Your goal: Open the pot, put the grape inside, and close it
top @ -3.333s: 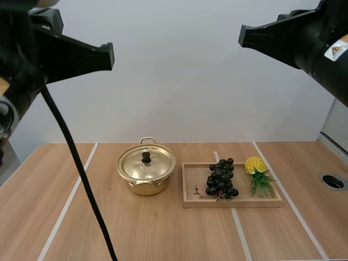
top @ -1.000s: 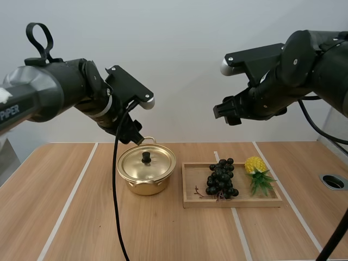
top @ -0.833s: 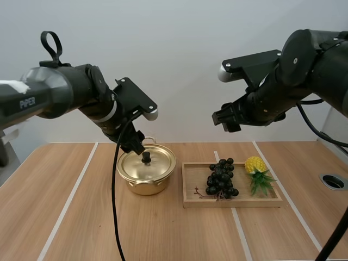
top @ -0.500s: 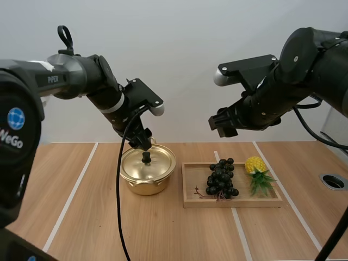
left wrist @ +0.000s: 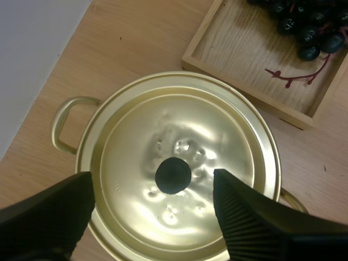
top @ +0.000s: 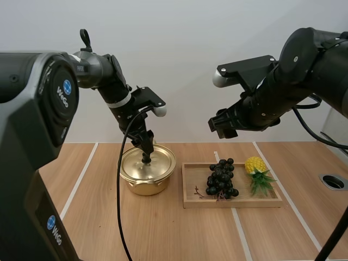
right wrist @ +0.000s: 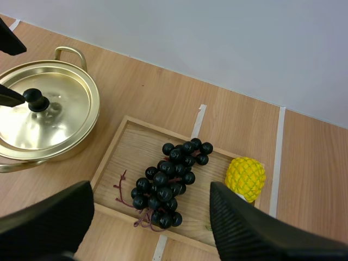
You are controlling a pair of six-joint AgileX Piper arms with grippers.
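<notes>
The gold pot (top: 147, 173) stands on the table with its lid on, and the lid's black knob (top: 146, 159) is upright at its middle. My left gripper (top: 145, 145) hangs just above that knob. In the left wrist view the left gripper (left wrist: 154, 185) is open, one finger on each side of the knob (left wrist: 173, 175), and neither touches it. The dark bunch of grapes (top: 222, 178) lies in the wooden tray (top: 190, 202). My right gripper (top: 220, 126) is high above the tray. The right gripper (right wrist: 150, 196) is open over the grapes (right wrist: 171, 176), with nothing between its fingers.
A yellow toy pineapple (top: 255, 166) with green leaves lies in the tray beside the grapes, on their right. The tray sits close to the pot's right side. White tape lines run along the wooden table (top: 163, 234), and a round hole (top: 333, 181) is at its right edge.
My left arm has swung right and down until its gripper sits over the lid knob. My right arm has drifted slightly left and down above the tray. Both grippers have opened.
</notes>
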